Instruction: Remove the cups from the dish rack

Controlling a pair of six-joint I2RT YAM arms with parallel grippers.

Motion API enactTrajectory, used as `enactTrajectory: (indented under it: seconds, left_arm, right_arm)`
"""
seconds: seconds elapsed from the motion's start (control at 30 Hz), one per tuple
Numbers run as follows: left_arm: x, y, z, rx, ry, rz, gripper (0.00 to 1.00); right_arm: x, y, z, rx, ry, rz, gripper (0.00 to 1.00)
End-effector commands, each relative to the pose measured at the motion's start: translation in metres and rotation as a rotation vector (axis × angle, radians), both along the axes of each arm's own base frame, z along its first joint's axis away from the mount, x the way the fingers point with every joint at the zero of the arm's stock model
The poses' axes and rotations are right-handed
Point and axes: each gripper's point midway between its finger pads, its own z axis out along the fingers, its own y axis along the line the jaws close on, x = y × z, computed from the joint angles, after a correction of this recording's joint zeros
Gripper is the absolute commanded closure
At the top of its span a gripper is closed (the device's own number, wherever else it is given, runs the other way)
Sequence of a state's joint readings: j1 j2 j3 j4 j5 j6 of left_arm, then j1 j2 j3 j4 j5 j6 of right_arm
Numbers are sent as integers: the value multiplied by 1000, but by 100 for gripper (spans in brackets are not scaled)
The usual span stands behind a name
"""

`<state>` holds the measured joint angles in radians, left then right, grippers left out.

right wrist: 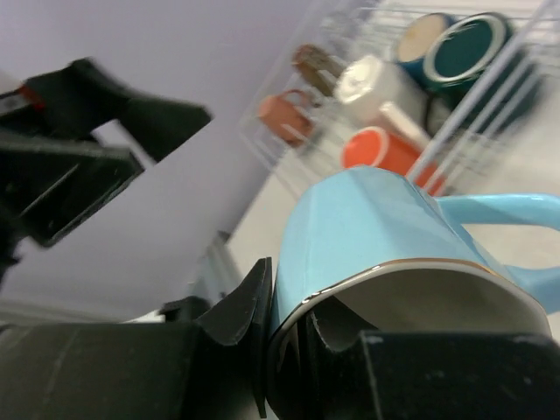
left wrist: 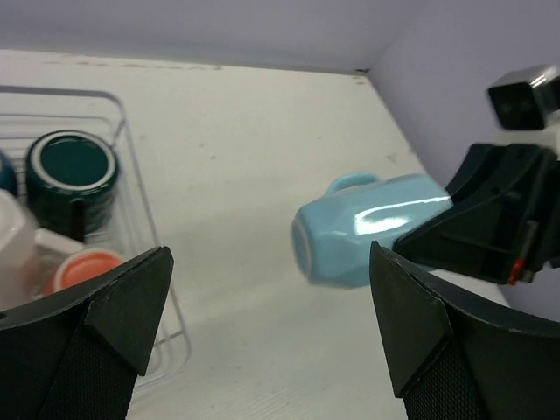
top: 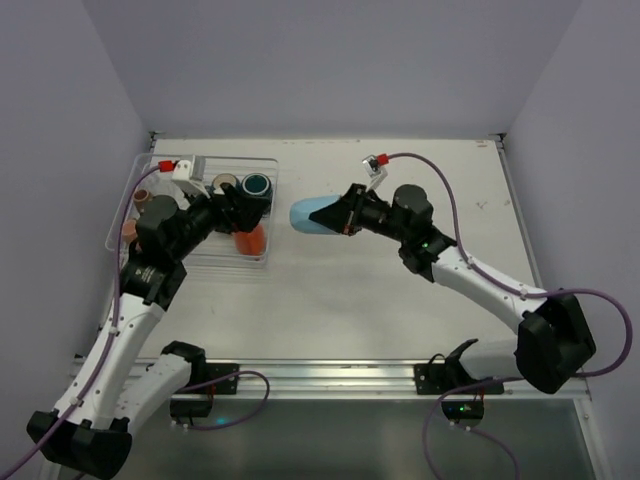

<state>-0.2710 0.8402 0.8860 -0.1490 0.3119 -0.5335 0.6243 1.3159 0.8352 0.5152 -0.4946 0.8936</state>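
Two robot arms reach over a white worktop. The right fingers are clamped shut on the rim of a blue mug. One finger is inside the mouth and one outside. The mug lies sideways with its base pointing left toward the rack, just beside it, and seems to hang clear of the worktop. The left fingers are spread wide and hold nothing. They hover at the rack's right side, facing the mug. The other cups sit in the rack, among them an orange cup and a teal cup.

The main risk is the grip. Only the glossy rim is pinched, and the mug's whole weight hangs out beyond the fingers. It could swivel in the hold or slide free. If it is let go at this tilt it would likely land on its side and roll, perhaps striking its handle or the rack. The two arms are also near each other, so a move by either could knock the mug. The left arm could tip the orange cup beneath it
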Motion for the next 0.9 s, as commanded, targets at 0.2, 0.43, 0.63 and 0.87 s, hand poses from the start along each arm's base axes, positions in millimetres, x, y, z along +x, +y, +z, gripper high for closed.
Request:
enactTrajectory:
  seconds: [0.2,0.43,0.63,0.87]
  left_arm:
    - [1,74,-65,343,93,312,0]
    - [4,76,-85,381,126,311,0]
    - [4,74,-91,389,138,298,0]
    - [7,75,-98,402,161,297,0]
  right_arm:
    - [111,-48,-38,-843,-90,-272,100]
    - [171,-57,-94,-1193,-36,-234,100]
    - [195,-54,-127,-1252,-29,-169,100]
    - [200,-48,-158,-1272,4,-120,100]
